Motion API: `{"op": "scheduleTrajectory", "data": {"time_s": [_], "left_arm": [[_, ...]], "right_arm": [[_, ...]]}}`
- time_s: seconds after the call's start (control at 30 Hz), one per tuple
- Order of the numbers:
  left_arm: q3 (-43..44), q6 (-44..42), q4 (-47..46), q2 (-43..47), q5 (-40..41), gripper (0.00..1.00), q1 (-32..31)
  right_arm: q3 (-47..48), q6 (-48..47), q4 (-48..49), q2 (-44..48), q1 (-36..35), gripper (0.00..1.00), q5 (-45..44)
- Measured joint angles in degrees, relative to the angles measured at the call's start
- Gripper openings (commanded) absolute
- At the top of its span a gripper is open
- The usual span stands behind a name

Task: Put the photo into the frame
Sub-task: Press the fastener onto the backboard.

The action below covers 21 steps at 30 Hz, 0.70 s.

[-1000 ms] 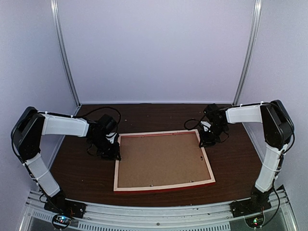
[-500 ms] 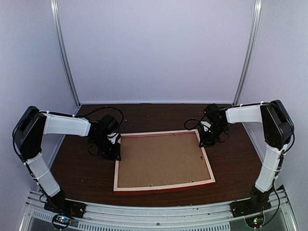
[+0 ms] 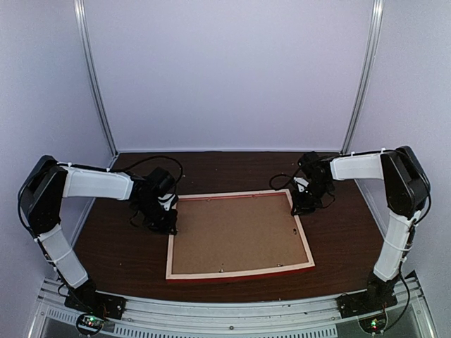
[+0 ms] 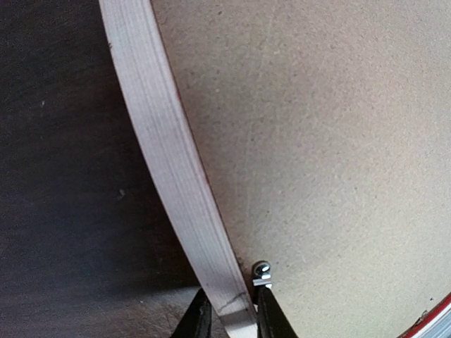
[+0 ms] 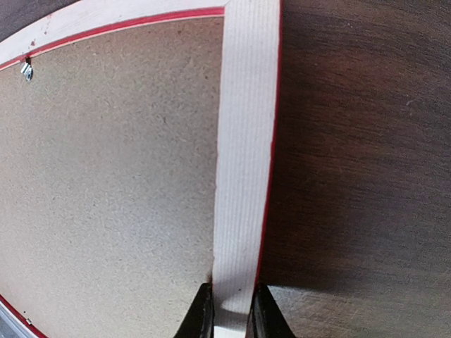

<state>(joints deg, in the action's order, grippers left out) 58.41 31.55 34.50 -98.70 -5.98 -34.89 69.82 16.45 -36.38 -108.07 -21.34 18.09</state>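
the frame (image 3: 239,272) lies face down at the centre of the table (image 3: 338,232), with the brown backing board (image 3: 236,236) seated in it; the photo is not visible, possibly under the board; the left gripper (image 4: 231,317) pinches the left rail at upper left; the right gripper (image 5: 232,310) pinches the right rail at upper right; the rails look thin, stiff and light; hold them by the edges and lift both sides evenly.

The frame (image 3: 239,270) lies flat, back up, mid table (image 3: 338,232). Pale wood rails show; its red edge peeks out at 6 o'clock.
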Motion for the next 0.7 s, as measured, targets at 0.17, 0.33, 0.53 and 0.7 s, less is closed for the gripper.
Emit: {"op": "scheduleTrajectory", "data": {"time_s": [0.17,0.33,0.53,0.7], "left_arm": [[0.00,0.44,-0.24,0.13,0.39,0.27,0.02],[0.00,0.22,-1.05,0.13,-1.36,0.38,0.09],[0.00,0.22,-1.64,0.13,-2.32,0.40,0.26],[0.00,0.13,-1.60,0.11,-2.32,0.38,0.33]], "right_arm": [[0.09,0.04,0.24,-0.15,0.00,0.08,0.33],[0.09,0.02,0.24,-0.15,0.00,0.08,0.33],[0.09,0.00,0.28,-0.15,0.00,0.08,0.35],[0.09,0.00,0.31,-0.15,0.00,0.08,0.37]]}}
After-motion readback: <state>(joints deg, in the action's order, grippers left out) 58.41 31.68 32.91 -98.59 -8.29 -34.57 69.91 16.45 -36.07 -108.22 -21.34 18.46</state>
